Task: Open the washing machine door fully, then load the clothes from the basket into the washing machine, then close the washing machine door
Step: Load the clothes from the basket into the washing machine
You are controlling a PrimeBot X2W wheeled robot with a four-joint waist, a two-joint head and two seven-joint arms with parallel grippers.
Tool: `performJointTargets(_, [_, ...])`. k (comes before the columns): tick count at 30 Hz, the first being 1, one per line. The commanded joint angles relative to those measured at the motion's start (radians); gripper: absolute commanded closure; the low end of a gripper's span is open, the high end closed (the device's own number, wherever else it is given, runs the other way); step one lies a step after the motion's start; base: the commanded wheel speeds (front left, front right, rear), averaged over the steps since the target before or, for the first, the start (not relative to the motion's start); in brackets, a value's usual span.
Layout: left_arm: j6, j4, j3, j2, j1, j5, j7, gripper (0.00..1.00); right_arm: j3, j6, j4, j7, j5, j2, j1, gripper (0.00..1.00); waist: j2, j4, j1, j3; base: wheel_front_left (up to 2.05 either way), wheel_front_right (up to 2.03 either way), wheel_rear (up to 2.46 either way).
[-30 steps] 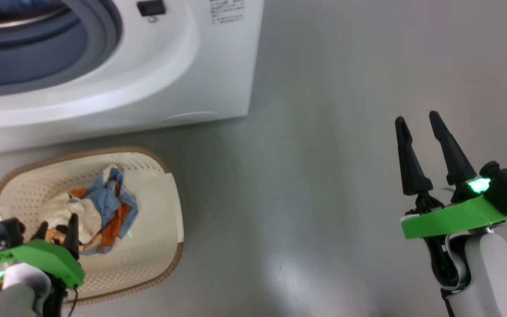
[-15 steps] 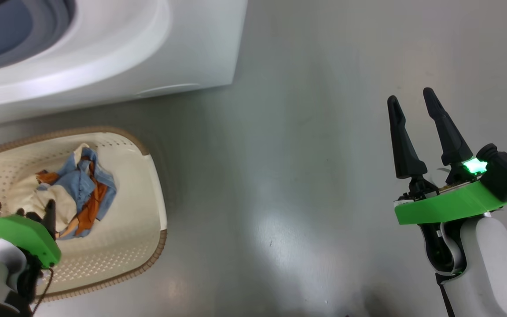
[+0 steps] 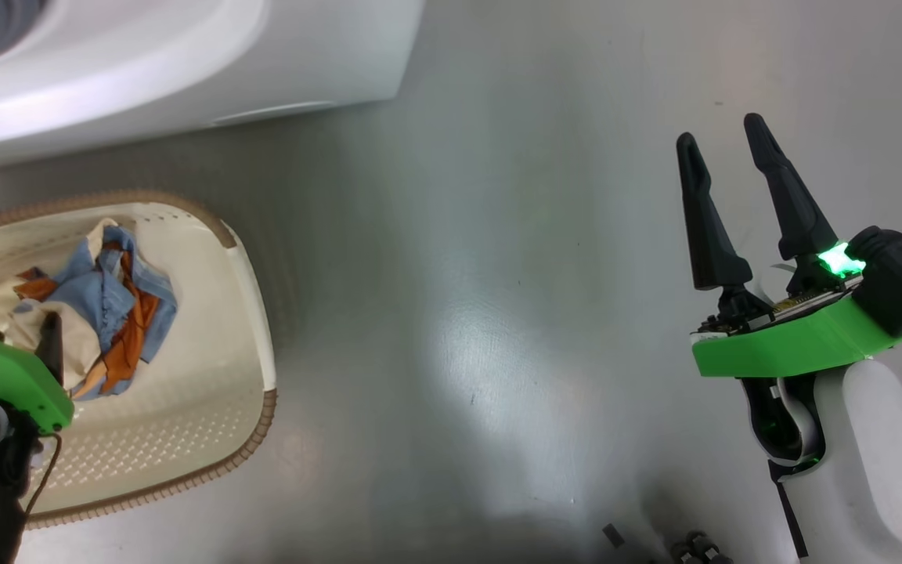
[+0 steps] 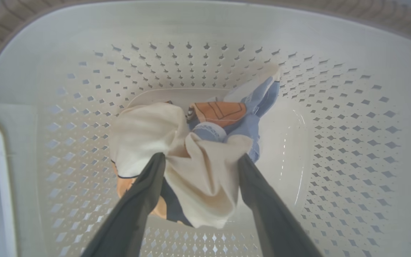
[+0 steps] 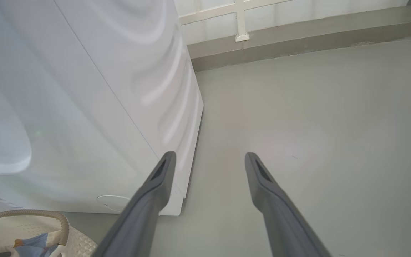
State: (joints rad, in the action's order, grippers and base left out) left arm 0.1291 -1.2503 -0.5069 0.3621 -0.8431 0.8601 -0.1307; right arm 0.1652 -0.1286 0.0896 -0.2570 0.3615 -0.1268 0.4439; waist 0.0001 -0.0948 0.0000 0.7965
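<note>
Clothes (image 3: 106, 305) lie heaped in the basket (image 3: 208, 376), left claw (image 4: 201, 159) spread wide over them, right claw (image 3: 719, 131) agape.

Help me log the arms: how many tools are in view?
2. The left tool is down in the basket, open fingers straddling the clothes. The right tool hangs open over the floor, right of the washing machine.

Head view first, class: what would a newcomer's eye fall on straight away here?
The crumpled light-blue, orange and cream clothes in the cream perforated plastic basket at lower left, with the open left gripper straddling them. At right, the open right gripper hangs over grey floor.
</note>
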Motion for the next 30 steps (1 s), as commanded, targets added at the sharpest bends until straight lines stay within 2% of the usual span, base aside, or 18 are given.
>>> performJointTargets(1, [0.002, -0.003, 0.017, 0.056, 0.003, 0.013, 0.001, 0.0, 0.019, -0.002, -0.025, -0.005, -0.01, 0.003, -0.017, 0.0, -0.0001, -0.001, 0.0, 0.011, 0.0, 0.0, 0.0])
performJointTargets(12, [0.002, 0.072, -0.061, 0.061, 0.01, 0.084, 0.053, 0.0, 0.031, -0.002, -0.032, -0.005, -0.012, 0.003, -0.008, 0.0, -0.0001, -0.002, 0.0, 0.028, 0.0, 0.0, 0.0])
performJointTargets(13, [0.002, 0.076, -0.069, 0.064, 0.011, 0.091, 0.053, 0.03, 0.032, -0.002, -0.031, -0.005, -0.012, 0.003, -0.009, 0.0, -0.0001, -0.003, 0.0, 0.027, 0.0, 0.0, 0.0])
performJointTargets(14, [0.002, 0.077, -0.075, 0.066, 0.011, 0.098, 0.051, 0.54, 0.033, -0.002, -0.031, -0.005, -0.012, 0.002, -0.009, 0.0, -0.0001, -0.004, 0.0, 0.026, 0.0, 0.0, 0.0])
performJointTargets(15, [0.002, 0.079, -0.083, 0.067, 0.012, 0.105, 0.053, 0.84, 0.033, -0.002, -0.031, -0.005, -0.012, 0.002, -0.009, 0.0, -0.0001, -0.005, 0.0, 0.024, 0.0, 0.0, 0.0])
performJointTargets(16, [0.002, 0.081, -0.091, 0.067, 0.014, 0.111, 0.055, 1.0, 0.033, -0.002, -0.031, -0.005, -0.012, 0.001, -0.009, 0.0, -0.0001, -0.005, 0.0, 0.023, 0.0, 0.0, 0.0])
performJointTargets(23, [0.002, 0.084, -0.132, 0.06, 0.018, 0.16, 0.038, 1.0, 0.028, -0.002, -0.03, -0.005, -0.012, -0.002, -0.013, 0.0, -0.0001, 0.002, 0.0, 0.001, 0.0, 0.0, 0.0])
performJointTargets(30, [0.002, 0.11, -0.137, 0.05, 0.043, 0.232, -0.047, 1.0, 0.024, -0.002, -0.017, -0.005, -0.007, 0.004, -0.018, 0.0, -0.0001, 0.027, 0.0, -0.058, 0.0, 0.0, 0.0])
